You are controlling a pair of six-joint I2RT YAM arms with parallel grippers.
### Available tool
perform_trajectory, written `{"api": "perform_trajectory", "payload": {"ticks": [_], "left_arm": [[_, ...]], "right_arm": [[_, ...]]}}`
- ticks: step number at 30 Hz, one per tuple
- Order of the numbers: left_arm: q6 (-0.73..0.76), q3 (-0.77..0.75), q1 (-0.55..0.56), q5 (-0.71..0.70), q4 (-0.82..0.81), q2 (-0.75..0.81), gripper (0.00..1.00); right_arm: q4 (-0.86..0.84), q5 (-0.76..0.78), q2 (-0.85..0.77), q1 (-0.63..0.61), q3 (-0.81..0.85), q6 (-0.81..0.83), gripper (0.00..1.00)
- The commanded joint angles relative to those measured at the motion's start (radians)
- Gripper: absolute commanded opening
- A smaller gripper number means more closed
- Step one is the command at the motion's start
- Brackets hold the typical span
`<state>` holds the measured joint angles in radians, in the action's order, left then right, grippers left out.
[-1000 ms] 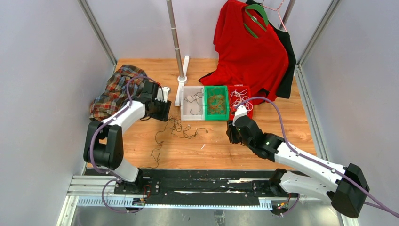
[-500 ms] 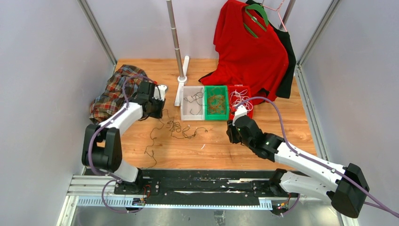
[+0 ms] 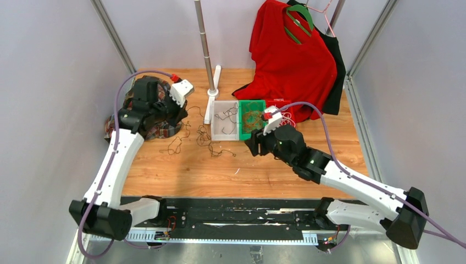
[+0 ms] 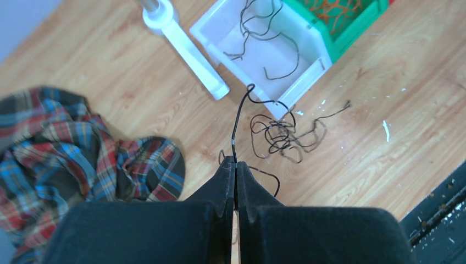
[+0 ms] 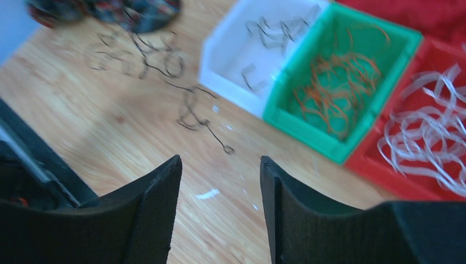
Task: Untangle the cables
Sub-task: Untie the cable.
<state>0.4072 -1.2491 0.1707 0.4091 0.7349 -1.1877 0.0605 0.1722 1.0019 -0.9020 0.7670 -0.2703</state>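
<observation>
Left wrist cam: left hand (image 4: 236, 170) clamped tight on one black strand (image 4: 237, 124) that runs up from the black cable tangle (image 4: 281, 136). The tangle sits on the counter (image 4: 384, 66), 7 o'clock of the white bin (image 4: 306, 81). Right hand (image 5: 220, 181) is apart, empty, approx 3 o'clock of the tangle. Step: teasing one strand free. Next, prob: right hand pins the bunch w/ a precise pinch, left draws toward 9.

My left gripper (image 4: 235, 168) hangs high, left of the white bin (image 3: 216, 122), fingers pinched tight on a black cable (image 4: 237, 118) — my right gripper (image 5: 220, 162) hovers just right of it, jaws parted.
</observation>
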Motion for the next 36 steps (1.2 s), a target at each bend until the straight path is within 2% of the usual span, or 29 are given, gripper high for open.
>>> {"api": "perform_trajectory", "payload": {"ticks": [1,7,10,14,19,29,36], "left_arm": [[0.115,-0.081,-0.002,0.109,0.149,0.082,0.01],[0.129,-0.185,0.004,0.145,0.223,0.143,0.01],[0.132,-0.207,0.006,0.16,0.252,0.168,0.0],[0.16,-0.214,0.007,0.171,0.288,0.199,0.0],[0.179,-0.235,0.008,0.189,0.323,0.226,0.01],[0.178,-0.278,0.009,0.236,0.353,0.24,0.0],[0.163,-0.361,0.009,0.282,0.374,0.253,0.01]], "right_arm": [[-0.199,-0.073,0.086,-0.093,0.105,0.048,0.56],[-0.392,-0.053,0.256,-0.204,0.228,0.1,0.61],[-0.433,-0.068,0.339,-0.221,0.307,0.111,0.61],[-0.462,0.029,0.426,-0.233,0.376,0.123,0.61],[-0.506,0.092,0.491,-0.233,0.415,0.155,0.59],[-0.567,0.095,0.58,-0.233,0.436,0.124,0.57],[-0.604,0.1,0.654,-0.232,0.418,0.108,0.49]]}}
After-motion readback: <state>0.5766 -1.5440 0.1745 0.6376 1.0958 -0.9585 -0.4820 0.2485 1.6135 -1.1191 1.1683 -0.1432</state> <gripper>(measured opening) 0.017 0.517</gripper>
